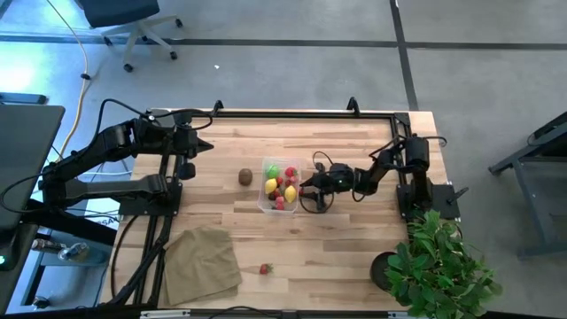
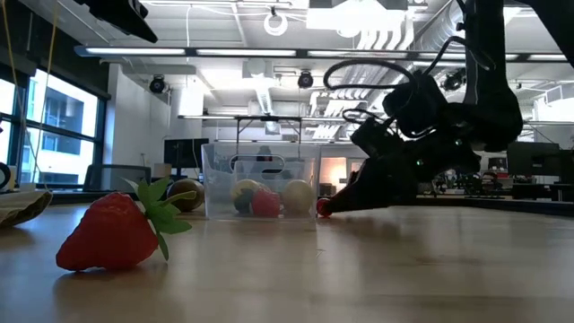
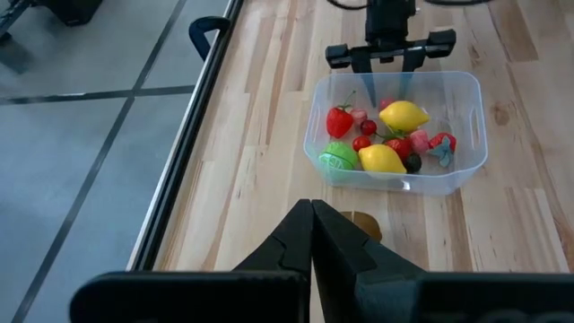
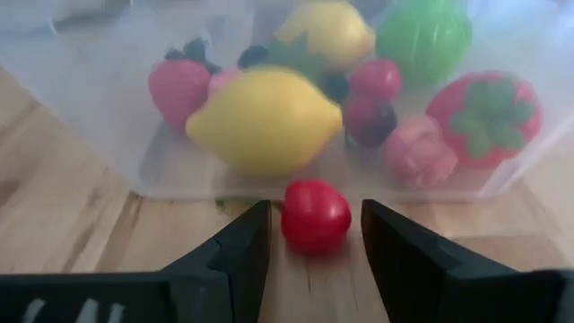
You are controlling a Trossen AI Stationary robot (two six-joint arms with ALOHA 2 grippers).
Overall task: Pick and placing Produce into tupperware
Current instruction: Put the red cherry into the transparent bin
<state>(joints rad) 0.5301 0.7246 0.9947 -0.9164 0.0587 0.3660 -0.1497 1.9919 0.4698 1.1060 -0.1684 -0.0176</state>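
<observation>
The clear tupperware (image 1: 277, 185) stands mid-table and holds lemons, a green ball, strawberries and small berries (image 4: 269, 117). A small red berry (image 4: 316, 215) lies on the wood against the tub's right wall. My right gripper (image 4: 314, 240) is low at the table, open, with one finger on each side of that berry and a gap at both. A brown kiwi (image 1: 244, 176) lies left of the tub. A strawberry (image 1: 264, 268) rests near the front edge. My left gripper (image 3: 311, 235) hangs shut above the table's left part, away from the produce.
A tan cloth (image 1: 202, 263) lies at the front left. A leafy potted plant (image 1: 438, 266) stands at the front right corner. A black rail (image 1: 301, 112) runs along the far edge. Bare wood lies between the tub and the front edge.
</observation>
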